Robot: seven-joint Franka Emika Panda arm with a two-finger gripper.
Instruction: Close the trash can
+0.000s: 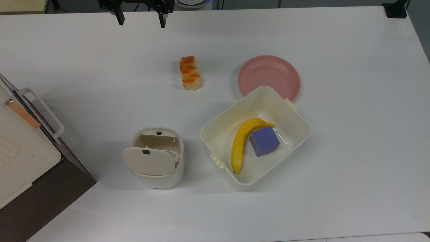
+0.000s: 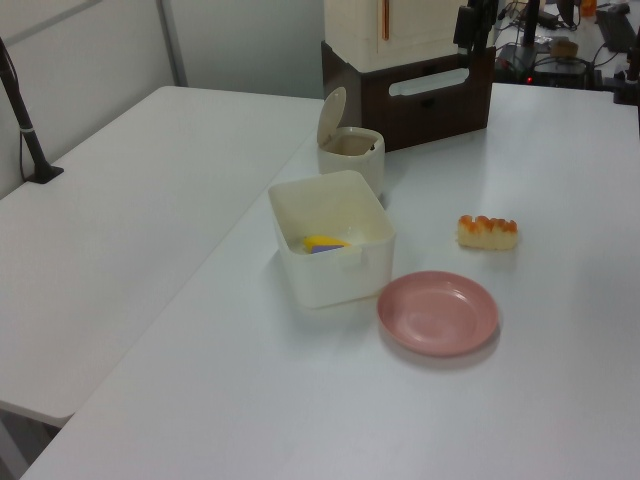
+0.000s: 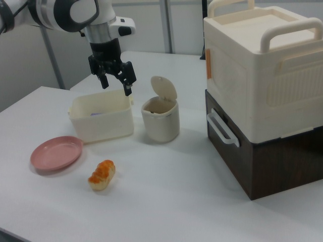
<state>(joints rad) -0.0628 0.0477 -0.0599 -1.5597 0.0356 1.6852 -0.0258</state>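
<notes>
The trash can point(image 1: 157, 158) point(image 2: 352, 156) point(image 3: 160, 120) is a small cream-white rounded bin on the white table. Its beige lid point(image 1: 148, 162) point(image 2: 331, 116) point(image 3: 164, 87) with a small black button stands raised on its hinge, so the inside shows. My gripper point(image 1: 140, 21) point(image 3: 116, 84) hangs open with nothing between its black fingers, high over the far table edge at the top view's upper left, well apart from the bin. In the right view it hovers above and to the right view's left of the bin.
A larger cream tub point(image 1: 295, 134) point(image 2: 340, 262) point(image 3: 101, 126) holds a banana point(image 1: 239, 144) and a purple cube point(image 1: 264, 141). A pink plate point(image 1: 268, 72) point(image 3: 55, 153) and a bread roll point(image 1: 190, 72) point(image 3: 102, 174) lie nearby. A cream box on a dark brown cabinet point(image 1: 43, 191) point(image 3: 262, 151) stands beside the bin.
</notes>
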